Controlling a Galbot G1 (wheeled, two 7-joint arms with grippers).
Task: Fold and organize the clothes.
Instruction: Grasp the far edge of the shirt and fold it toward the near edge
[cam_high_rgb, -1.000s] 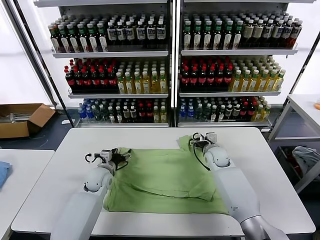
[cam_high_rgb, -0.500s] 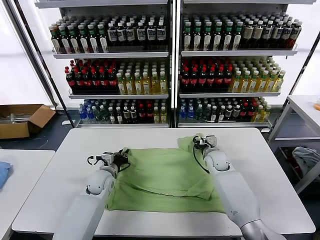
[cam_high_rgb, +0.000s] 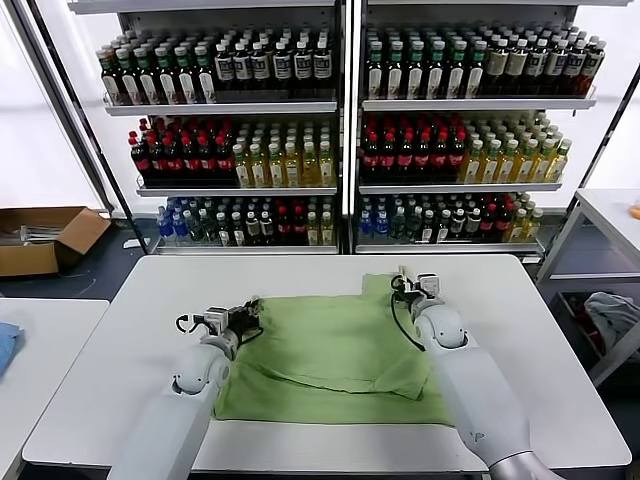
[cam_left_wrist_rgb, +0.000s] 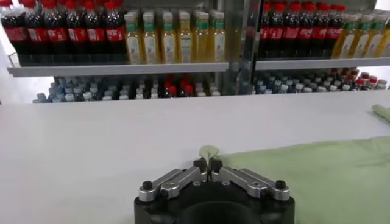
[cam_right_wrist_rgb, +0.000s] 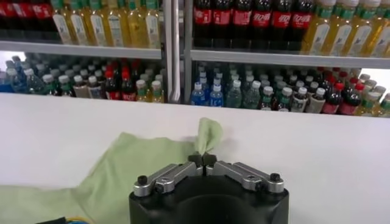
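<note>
Shirt (cam_high_rgb: 330, 350) sits mid-frame on my table (cam_high_rgb: 130, 330); left gripper (cam_high_rgb: 247, 315) and right gripper (cam_high_rgb: 402, 287) each pinch a far corner, clamped tight, probably so I can fold it toward me.

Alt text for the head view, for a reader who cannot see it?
Both grippers pinch the far corners of a light green shirt spread on a white table: the left gripper at its far left corner, the right gripper at its far right. Shelves of bottled drinks stand behind the table.
</note>
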